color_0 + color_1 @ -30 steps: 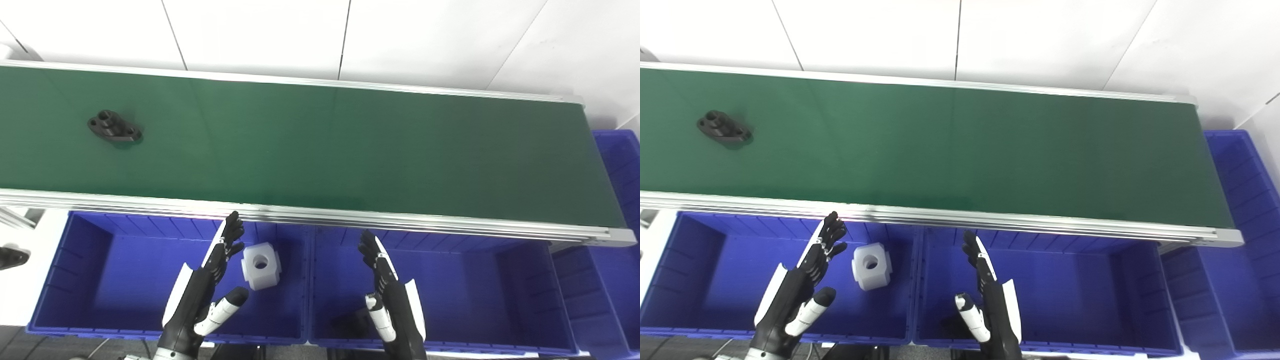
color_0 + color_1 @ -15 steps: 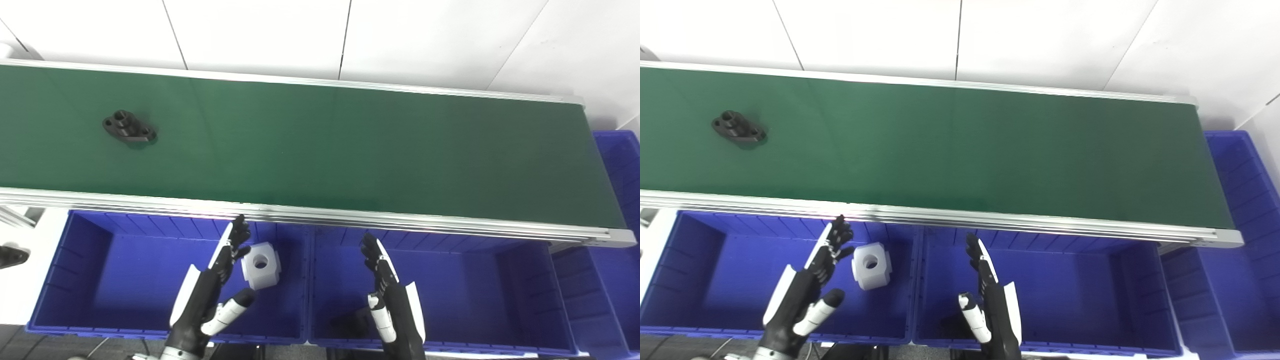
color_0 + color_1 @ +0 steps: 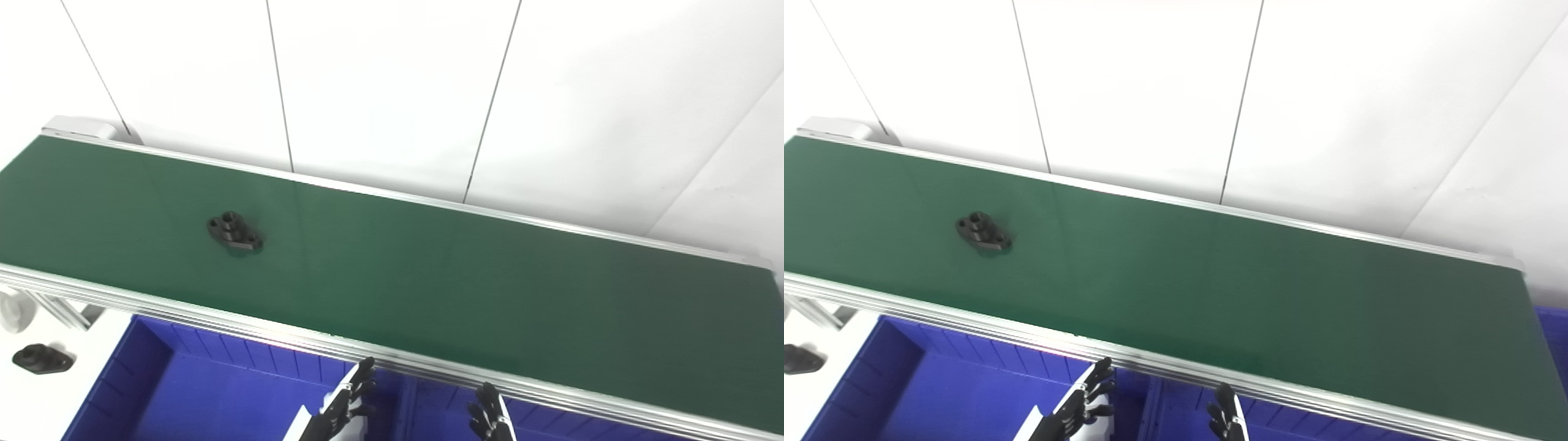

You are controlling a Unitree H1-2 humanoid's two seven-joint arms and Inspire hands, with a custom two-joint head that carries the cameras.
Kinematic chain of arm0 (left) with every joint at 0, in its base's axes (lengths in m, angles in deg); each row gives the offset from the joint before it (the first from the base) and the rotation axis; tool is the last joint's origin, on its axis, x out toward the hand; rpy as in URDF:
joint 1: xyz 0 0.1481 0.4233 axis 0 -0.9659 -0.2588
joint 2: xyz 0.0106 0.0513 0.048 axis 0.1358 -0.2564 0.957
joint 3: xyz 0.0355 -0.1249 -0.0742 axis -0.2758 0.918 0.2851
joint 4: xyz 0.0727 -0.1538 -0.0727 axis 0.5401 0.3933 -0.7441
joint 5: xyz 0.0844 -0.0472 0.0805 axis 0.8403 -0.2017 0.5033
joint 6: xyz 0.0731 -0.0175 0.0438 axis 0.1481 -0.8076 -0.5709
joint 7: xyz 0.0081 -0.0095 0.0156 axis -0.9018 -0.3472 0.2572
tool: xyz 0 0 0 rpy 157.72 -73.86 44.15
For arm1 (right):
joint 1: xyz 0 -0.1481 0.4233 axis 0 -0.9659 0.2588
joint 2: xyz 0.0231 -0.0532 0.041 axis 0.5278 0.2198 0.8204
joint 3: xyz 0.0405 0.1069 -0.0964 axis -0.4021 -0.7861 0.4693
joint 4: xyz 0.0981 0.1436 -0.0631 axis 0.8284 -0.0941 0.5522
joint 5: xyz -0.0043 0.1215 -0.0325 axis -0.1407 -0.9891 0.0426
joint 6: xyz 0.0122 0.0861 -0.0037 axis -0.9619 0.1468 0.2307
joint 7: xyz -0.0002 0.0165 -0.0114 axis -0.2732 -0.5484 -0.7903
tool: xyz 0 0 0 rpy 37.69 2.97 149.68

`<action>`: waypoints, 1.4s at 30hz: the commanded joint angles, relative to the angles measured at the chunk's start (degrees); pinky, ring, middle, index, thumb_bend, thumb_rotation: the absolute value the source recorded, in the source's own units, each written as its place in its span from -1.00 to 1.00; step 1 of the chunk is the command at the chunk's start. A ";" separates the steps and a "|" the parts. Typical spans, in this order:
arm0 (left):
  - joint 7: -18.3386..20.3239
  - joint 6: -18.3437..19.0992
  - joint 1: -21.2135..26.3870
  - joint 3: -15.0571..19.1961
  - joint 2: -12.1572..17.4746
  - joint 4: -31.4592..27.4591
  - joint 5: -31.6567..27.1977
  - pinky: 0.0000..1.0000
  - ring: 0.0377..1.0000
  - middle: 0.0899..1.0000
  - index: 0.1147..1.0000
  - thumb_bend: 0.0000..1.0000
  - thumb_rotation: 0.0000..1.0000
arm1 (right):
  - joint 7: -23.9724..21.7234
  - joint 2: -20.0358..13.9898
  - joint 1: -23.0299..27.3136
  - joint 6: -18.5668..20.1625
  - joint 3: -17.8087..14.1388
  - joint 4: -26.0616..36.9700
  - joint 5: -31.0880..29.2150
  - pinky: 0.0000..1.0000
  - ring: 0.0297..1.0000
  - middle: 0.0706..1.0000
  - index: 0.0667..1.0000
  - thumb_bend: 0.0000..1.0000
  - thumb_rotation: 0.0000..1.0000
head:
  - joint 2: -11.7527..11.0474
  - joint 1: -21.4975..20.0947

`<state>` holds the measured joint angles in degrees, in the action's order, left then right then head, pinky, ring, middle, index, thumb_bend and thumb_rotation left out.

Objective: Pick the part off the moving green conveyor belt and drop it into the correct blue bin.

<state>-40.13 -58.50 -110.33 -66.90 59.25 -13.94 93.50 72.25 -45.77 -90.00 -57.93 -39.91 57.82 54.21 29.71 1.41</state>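
A black flanged part (image 3: 234,231) with holes lies on the green conveyor belt (image 3: 429,288), left of the middle; it also shows in the right eye view (image 3: 983,233). Only the fingers of my two hands show at the bottom edge, below the belt's near rail. My left hand (image 3: 343,407) has its fingers stretched out and apart over the blue bin (image 3: 184,392), holding nothing. My right hand (image 3: 490,422) also shows straight, spread fingers and holds nothing. Both hands are far from the part.
A second black flanged part (image 3: 41,358) lies on a white surface left of the bin. The belt's aluminium near rail (image 3: 184,315) runs between hands and belt. A white panelled wall stands behind the belt.
The camera has tilted up, so the bins and hands have dropped to the bottom edge and the white block is only partly in view. The black part has ridden right along the belt.
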 commanded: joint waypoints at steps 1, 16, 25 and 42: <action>-1.35 -2.24 0.30 -0.61 -0.54 -0.35 0.35 0.51 0.74 0.82 0.80 0.75 0.62 | -0.89 0.06 -0.05 -2.14 -0.02 -1.43 -0.22 0.84 0.83 0.89 0.97 0.86 1.00 | -0.33 1.16; -3.59 -2.27 1.22 -2.83 -1.07 0.25 2.33 0.41 0.67 0.77 0.74 0.67 0.60 | -2.26 -0.68 -0.61 -1.98 -2.43 -0.15 -0.10 0.89 0.91 0.96 1.00 0.77 0.95 | 0.52 5.58; -3.68 -1.86 1.26 -2.81 -1.25 -0.26 2.80 0.38 0.65 0.75 0.73 0.74 0.65 | -2.85 -1.27 -1.11 -2.11 -2.48 2.05 1.07 1.00 0.95 0.97 1.00 0.74 0.78 | 0.46 4.37; -2.83 -1.28 2.25 -2.63 -0.86 0.39 2.50 0.41 0.67 0.76 0.74 0.74 0.61 | -0.95 1.07 -3.39 -1.87 -3.51 12.79 5.69 1.00 1.00 1.00 1.00 0.72 0.58 | 1.53 3.98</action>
<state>-43.30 -58.30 -108.74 -69.13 58.51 -12.69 96.54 71.26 -45.17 -92.69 -57.98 -43.63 67.97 58.84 31.20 5.54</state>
